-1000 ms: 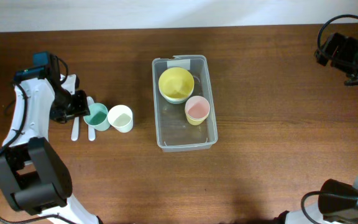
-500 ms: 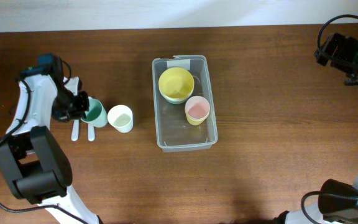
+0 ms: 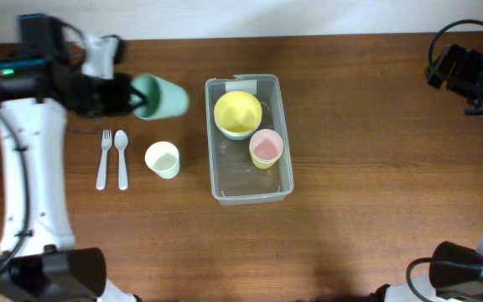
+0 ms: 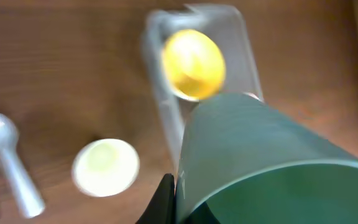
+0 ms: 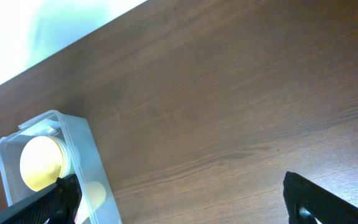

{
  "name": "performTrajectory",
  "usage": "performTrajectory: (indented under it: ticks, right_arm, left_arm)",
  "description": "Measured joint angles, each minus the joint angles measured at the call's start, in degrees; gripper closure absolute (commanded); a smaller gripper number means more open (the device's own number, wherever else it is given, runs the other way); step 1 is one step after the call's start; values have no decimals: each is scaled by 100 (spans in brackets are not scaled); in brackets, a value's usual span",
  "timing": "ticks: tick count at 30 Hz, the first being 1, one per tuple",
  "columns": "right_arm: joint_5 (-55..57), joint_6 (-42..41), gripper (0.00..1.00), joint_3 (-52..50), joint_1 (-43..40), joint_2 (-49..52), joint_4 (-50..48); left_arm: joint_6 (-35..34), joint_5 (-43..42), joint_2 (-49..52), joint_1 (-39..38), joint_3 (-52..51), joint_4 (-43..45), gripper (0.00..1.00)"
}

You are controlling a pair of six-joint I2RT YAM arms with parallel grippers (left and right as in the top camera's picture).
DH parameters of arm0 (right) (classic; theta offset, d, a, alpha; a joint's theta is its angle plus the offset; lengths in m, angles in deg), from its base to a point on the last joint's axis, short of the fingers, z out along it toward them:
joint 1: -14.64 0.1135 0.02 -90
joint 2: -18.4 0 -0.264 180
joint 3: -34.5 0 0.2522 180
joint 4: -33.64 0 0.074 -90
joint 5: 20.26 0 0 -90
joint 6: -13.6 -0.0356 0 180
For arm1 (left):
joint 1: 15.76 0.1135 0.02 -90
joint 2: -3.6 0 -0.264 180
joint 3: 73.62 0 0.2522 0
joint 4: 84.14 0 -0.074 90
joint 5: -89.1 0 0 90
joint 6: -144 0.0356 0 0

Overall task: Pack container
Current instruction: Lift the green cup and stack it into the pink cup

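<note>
Overhead, the clear container [image 3: 250,197] sits mid-table with a yellow bowl [image 3: 237,113] and pink cup [image 3: 266,148] inside, the left gripper [image 3: 128,95] clenches a green cup [image 3: 162,97] aloft at its ten o'clock, the right gripper [image 5: 180,186] hangs spread and empty, and a cream cup [image 3: 163,158], fork [image 3: 102,159] and spoon [image 3: 122,158] wait at nine o'clock.

We show the left arm [image 3: 25,176] extended, its wrist tilted so that the left gripper [image 3: 137,96] slants downward, fingers [image 4: 166,198] clamped on a green cup [image 3: 164,97] that projects ahead of the fingertips. The right gripper [image 5: 179,186] faces downward, jaws spread wide apart.
</note>
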Motion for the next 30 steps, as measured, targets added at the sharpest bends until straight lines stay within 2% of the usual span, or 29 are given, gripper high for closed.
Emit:
performTrajectory:
  ticks: [8, 10, 17, 22, 28, 30]
  right_arm:
    - [0, -7, 1, 0, 0, 0, 0]
    - [0, -9, 1, 0, 0, 0, 0]
    - [0, -4, 1, 0, 0, 0, 0]
    - [0, -4, 1, 0, 0, 0, 2]
    - [0, -4, 1, 0, 0, 0, 0]
    - [0, -7, 1, 0, 0, 0, 0]
  left_arm:
    - [61, 752, 85, -1982, -774, 813, 99]
    - [-35, 1008, 146, -2284, -890, 918, 99]
    - [-188, 1467, 361, -2750, -927, 1340, 99]
    - [-229, 1799, 887, -3351, -927, 1904, 99]
    - [-232, 2227, 1379, -3574, -931, 1965, 99]
    - [-232, 2323, 1449, -3563, -933, 2000, 94]
